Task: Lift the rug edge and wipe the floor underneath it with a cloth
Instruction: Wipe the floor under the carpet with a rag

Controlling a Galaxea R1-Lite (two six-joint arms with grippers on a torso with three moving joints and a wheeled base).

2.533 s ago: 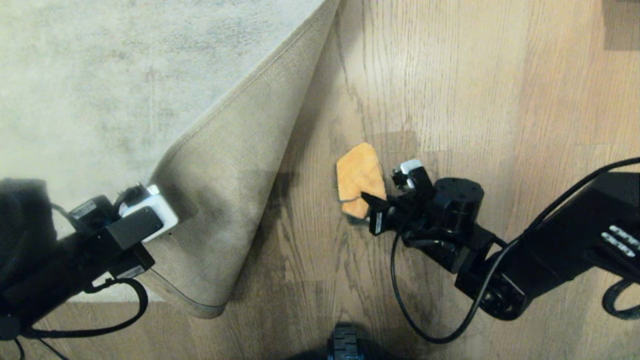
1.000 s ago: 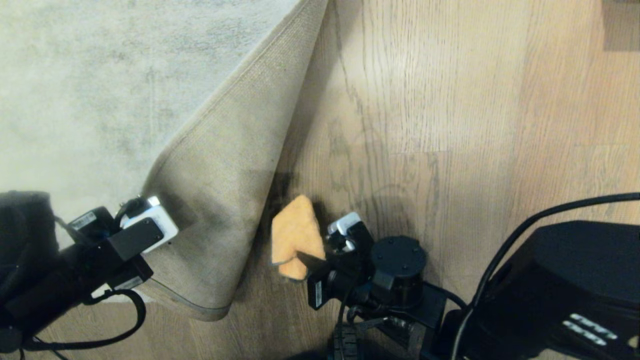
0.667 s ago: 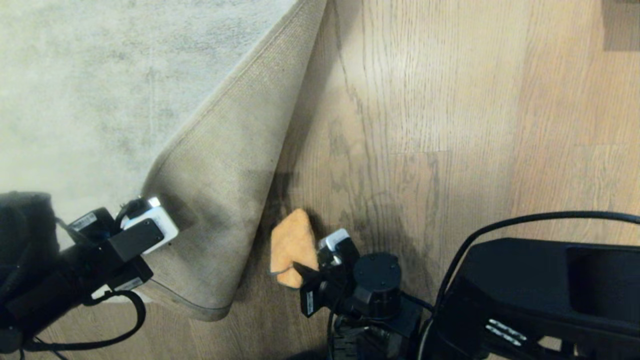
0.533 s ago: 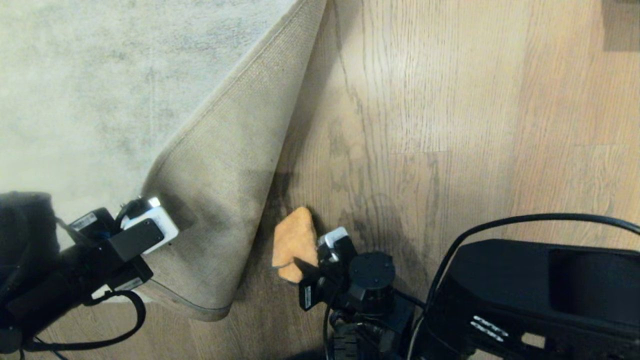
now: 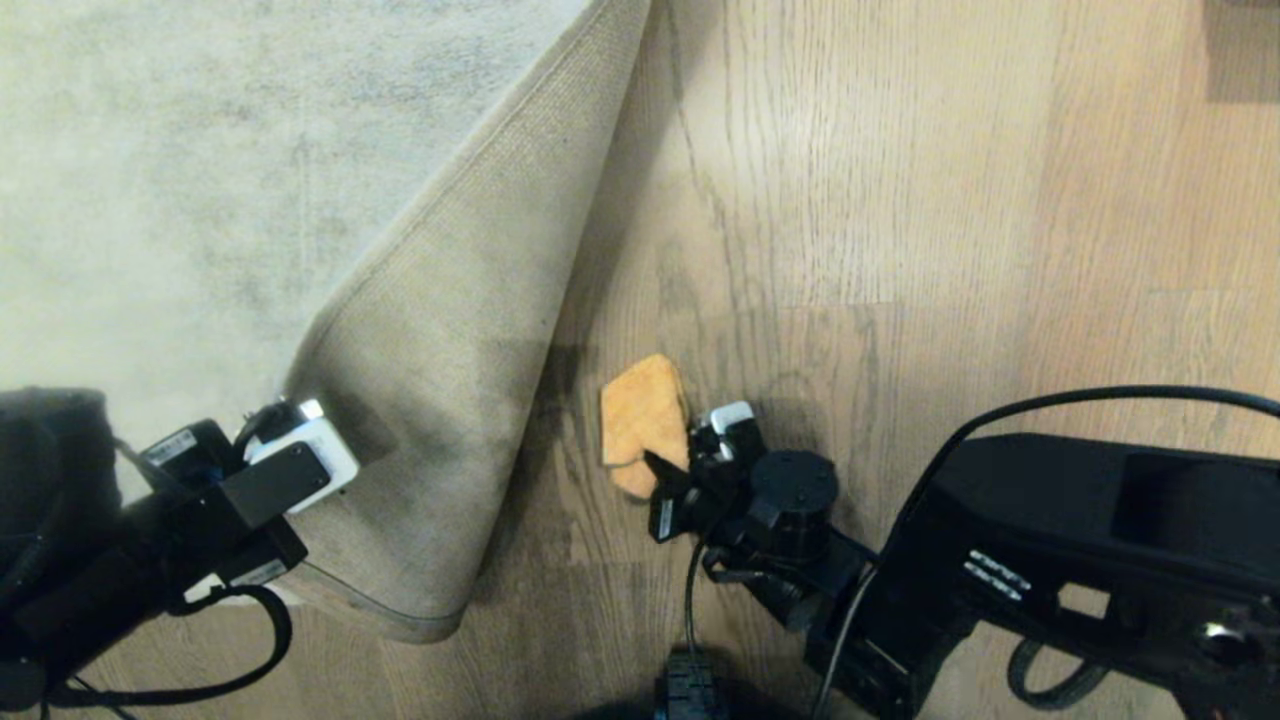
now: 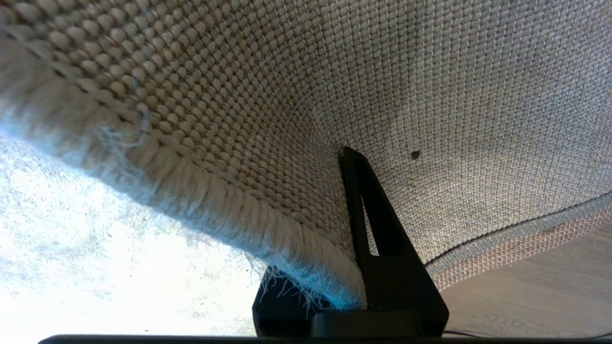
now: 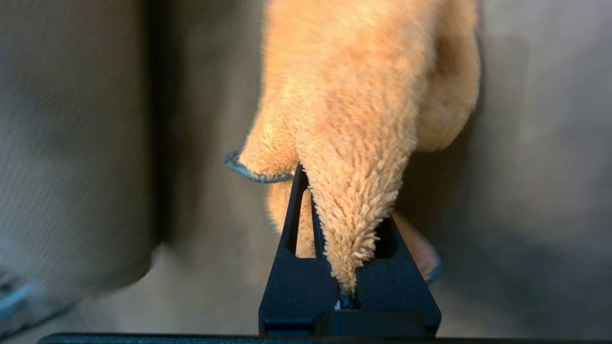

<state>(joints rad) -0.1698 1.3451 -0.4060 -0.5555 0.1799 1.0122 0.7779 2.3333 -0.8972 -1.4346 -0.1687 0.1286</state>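
On the left, your left gripper (image 5: 335, 455) was clamped tight on the rug edge (image 5: 440, 400), holding that corner folded back so the tan woven backing faced up over the pale pile. Just right of the flap, on the bare wood floor (image 5: 900, 200), sat the orange cloth (image 5: 643, 420), pinched in your right gripper (image 5: 672, 470), whose jaws were closed on one fuzzy end.

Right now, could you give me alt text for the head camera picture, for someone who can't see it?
A robot's right gripper, shut on an orange cloth, presses it to the wood floor beside a folded-back rug edge. The left gripper holds that corner up, tan backing showing.
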